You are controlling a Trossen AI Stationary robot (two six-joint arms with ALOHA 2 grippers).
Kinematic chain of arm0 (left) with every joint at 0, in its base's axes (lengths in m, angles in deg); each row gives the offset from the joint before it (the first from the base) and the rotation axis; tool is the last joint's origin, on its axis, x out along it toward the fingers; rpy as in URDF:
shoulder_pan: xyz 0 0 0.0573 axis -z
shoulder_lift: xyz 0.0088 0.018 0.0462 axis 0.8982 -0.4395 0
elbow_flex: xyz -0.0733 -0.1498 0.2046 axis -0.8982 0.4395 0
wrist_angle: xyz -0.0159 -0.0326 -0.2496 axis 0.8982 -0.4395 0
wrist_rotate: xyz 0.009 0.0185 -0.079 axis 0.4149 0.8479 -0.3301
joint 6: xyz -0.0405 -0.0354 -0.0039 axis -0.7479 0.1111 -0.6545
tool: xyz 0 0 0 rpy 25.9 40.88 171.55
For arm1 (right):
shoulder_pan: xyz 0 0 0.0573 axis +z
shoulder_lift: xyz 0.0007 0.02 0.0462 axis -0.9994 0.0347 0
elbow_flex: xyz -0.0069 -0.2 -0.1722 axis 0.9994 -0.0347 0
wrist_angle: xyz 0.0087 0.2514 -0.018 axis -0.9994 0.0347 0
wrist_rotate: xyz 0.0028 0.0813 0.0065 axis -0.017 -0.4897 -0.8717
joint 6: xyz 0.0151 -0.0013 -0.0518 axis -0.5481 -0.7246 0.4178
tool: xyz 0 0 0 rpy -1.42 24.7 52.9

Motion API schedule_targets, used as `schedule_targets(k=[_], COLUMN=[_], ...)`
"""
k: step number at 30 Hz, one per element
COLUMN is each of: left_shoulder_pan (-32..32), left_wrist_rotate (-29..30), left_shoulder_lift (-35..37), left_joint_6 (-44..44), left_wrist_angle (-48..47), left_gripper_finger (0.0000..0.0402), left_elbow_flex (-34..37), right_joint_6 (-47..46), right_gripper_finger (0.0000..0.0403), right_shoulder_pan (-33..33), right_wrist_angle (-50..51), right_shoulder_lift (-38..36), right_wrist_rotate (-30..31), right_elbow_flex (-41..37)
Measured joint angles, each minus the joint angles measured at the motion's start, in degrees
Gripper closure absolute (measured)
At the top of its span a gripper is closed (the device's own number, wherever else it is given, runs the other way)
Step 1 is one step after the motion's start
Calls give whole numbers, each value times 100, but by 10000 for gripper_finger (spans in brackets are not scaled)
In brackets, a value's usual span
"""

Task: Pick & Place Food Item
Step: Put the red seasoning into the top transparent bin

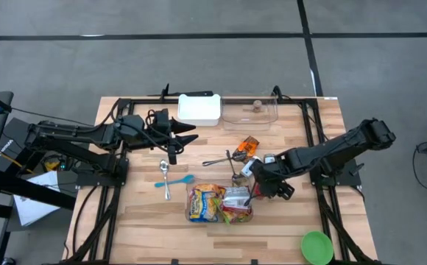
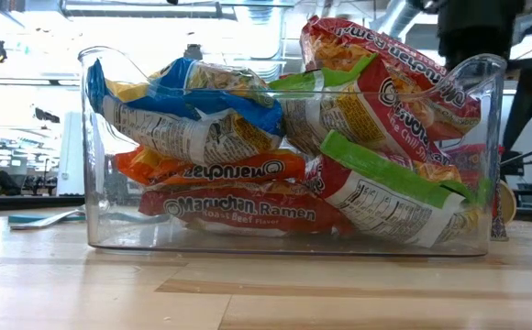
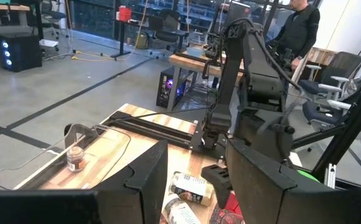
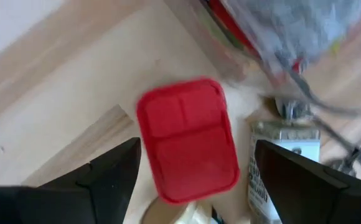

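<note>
A red flip-top cap of a jar stands between the open fingers of my right gripper, with a gap on each side. That gripper hangs over the table's middle right, beside a clear bin of ramen packets. The bin stands on the table and fills the low view. A labelled jar lies next to the red cap. My left gripper is open and empty over the table's left half.
An orange packet, metal tongs, a metal spoon and a blue spoon lie mid-table. A white box and a clear tray holding a small jar stand at the far edge. A green bowl stands near right.
</note>
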Motion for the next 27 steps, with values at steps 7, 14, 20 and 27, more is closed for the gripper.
schedule_targets(k=[7,14,20,27], left_shoulder_pan=[0,1,0,-1], left_wrist_rotate=[2,2,2,2], left_shoulder_lift=[0,0,0,0], left_joint_6=[0,0,-1,-13], left_wrist_angle=[2,2,2,2], left_gripper_finger=[243,243,243,243], left_elbow_flex=[0,0,1,0], right_joint_6=[90,168,213,13], right_gripper_finger=[93,93,93,111], right_shoulder_pan=[-124,-120,-121,-116], right_wrist_angle=[-215,-312,-297,-307], right_shoulder_lift=[0,54,451,595], right_wrist_rotate=[-299,-466,-491,-498], right_elbow_flex=[-126,-130,-133,-133])
